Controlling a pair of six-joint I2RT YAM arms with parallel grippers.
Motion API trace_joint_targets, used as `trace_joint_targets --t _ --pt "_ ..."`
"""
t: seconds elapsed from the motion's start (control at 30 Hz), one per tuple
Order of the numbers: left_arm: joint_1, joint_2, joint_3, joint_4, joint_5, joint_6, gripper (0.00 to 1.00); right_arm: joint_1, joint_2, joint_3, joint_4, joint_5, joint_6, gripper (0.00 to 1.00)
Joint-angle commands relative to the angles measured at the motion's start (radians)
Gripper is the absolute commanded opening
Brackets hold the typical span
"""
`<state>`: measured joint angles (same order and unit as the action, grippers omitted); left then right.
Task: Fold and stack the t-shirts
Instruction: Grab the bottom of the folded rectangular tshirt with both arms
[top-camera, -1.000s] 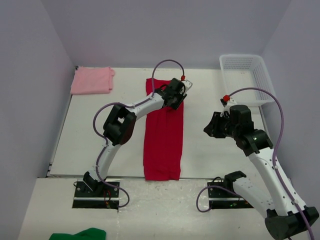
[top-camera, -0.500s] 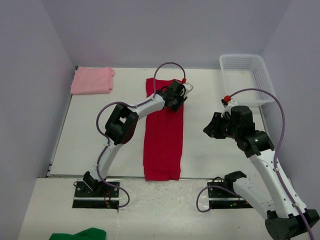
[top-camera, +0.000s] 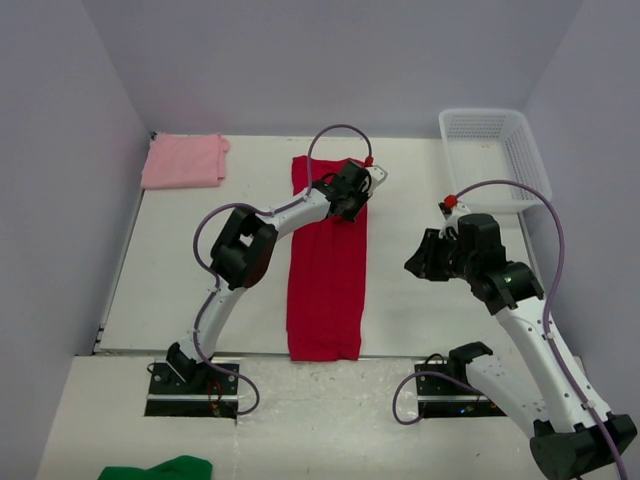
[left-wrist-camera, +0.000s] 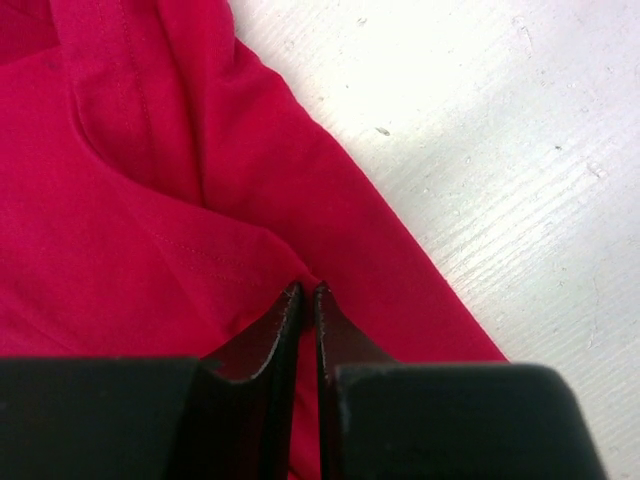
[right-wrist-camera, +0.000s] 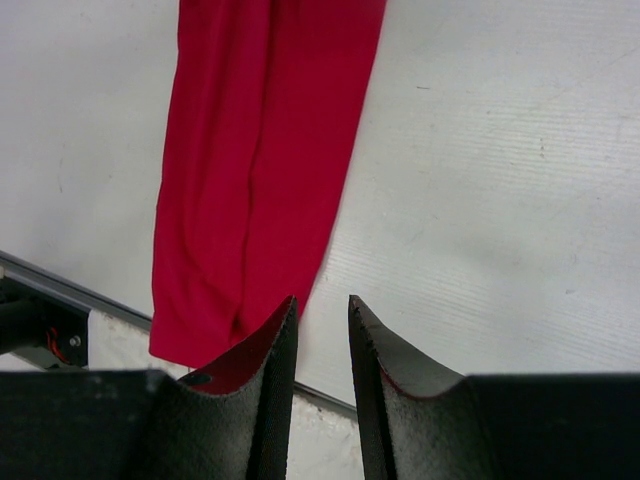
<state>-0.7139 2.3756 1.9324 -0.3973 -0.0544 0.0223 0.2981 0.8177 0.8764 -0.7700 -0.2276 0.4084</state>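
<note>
Well, I count two t-shirts on the table (top-camera: 430, 190). The red t-shirt (top-camera: 325, 290) lies in the middle as one long narrow strip, running from the near edge towards the far side. The pink t-shirt (top-camera: 183, 160) sits folded into a small rectangle at the far left corner, well apart from the red one. My left gripper (left-wrist-camera: 305, 290) is down on the far right part of the red t-shirt, its fingers drawn almost together and pinching a raised fold of the cloth at their tips. My right gripper (right-wrist-camera: 320, 305) hovers over bare table to the right of the strip, jaws parted with nothing between them. One white mesh basket (top-camera: 520, 150) stands at the far right corner. One green cloth (top-camera: 160, 468) lies at the near left, nearer than my left base.
</note>
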Motion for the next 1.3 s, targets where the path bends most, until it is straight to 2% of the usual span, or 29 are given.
trace_joint_targets --t 0.0,0.07,0.57,0.73,0.9,1.03,1.27 --pt "-0.001 -0.05 -0.015 0.067 0.016 0.022 0.05 0.001 -0.002 0.003 0.014 -0.018 0.009 0.29" --pt "0.001 -0.05 -0.012 0.061 0.005 0.028 0.0 0.001 -0.003 -0.004 0.02 -0.019 0.009 0.29" --pt "-0.018 -0.199 -0.21 0.117 -0.015 0.028 0.0 0.001 0.006 -0.017 0.025 -0.015 0.012 0.29" --pt "-0.018 -0.193 -0.216 0.107 -0.012 0.031 0.0 0.001 0.003 -0.014 0.026 -0.022 0.012 0.29" --pt "-0.018 -0.167 -0.194 0.083 -0.018 0.019 0.18 0.001 0.0 -0.019 0.026 -0.024 0.01 0.29" --pt "-0.019 -0.21 -0.243 0.11 -0.022 -0.004 0.32 0.001 0.011 -0.022 0.031 -0.03 0.009 0.29" --pt "-0.039 -0.383 -0.302 0.098 -0.021 -0.068 0.35 0.001 0.003 -0.025 0.034 -0.03 0.012 0.29"
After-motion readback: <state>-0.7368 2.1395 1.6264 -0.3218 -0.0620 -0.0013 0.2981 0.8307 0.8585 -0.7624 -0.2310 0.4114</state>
